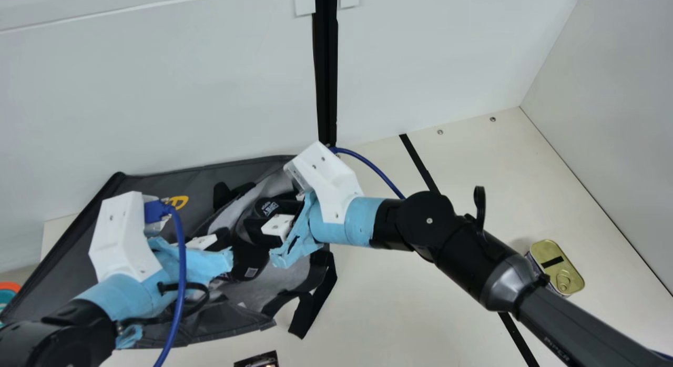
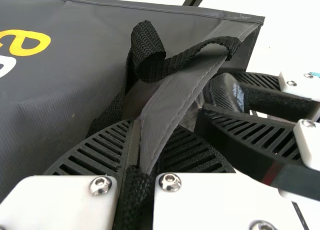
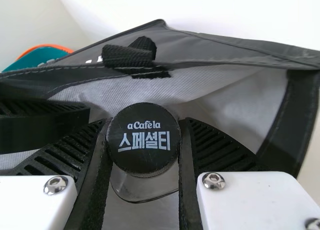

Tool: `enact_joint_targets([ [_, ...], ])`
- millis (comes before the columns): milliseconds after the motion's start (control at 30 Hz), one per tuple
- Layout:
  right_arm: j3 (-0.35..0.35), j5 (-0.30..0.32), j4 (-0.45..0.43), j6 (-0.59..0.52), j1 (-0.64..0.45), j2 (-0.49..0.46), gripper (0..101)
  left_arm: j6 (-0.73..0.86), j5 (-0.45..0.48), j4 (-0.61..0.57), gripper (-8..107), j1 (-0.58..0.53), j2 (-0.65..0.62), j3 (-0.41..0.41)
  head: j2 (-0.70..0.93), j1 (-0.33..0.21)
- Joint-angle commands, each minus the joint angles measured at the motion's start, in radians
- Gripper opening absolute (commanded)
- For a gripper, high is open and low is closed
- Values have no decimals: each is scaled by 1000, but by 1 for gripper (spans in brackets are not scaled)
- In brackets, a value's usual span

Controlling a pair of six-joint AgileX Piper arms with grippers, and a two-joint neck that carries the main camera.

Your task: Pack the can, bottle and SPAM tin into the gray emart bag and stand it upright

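Note:
The gray emart bag [image 1: 200, 172] lies on its side with its mouth toward the right. At its rim is my left gripper [image 1: 231, 251]; in the left wrist view my left gripper [image 2: 137, 155] is shut on the bag's edge [image 2: 170, 110] and strap. At the mouth is my right gripper [image 1: 273, 235]; in the right wrist view my right gripper [image 3: 145, 140] is shut on the bottle's black cap [image 3: 144, 140], with the bottle at the bag's opening [image 3: 225, 100]. The SPAM tin or can, a gold-lidded tin [image 1: 556, 267], stands at the right, partly behind my right arm.
A dark printed item [image 1: 257, 359] lies at the front edge of view. An orange and teal object [image 1: 7, 293] is at the far left. White walls stand behind and to the right. Black tape [image 1: 420, 162] crosses the table.

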Motion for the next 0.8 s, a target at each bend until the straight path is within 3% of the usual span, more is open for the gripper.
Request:
enact_joint_targets([
  [0,-2,1,-5,7,5,5,3,0,0,0,-8,0,0,0,-2,-23],
  [767,-28,25,-70,53,14,35,80,0,0,0,-8,0,0,0,-2,-23],
])
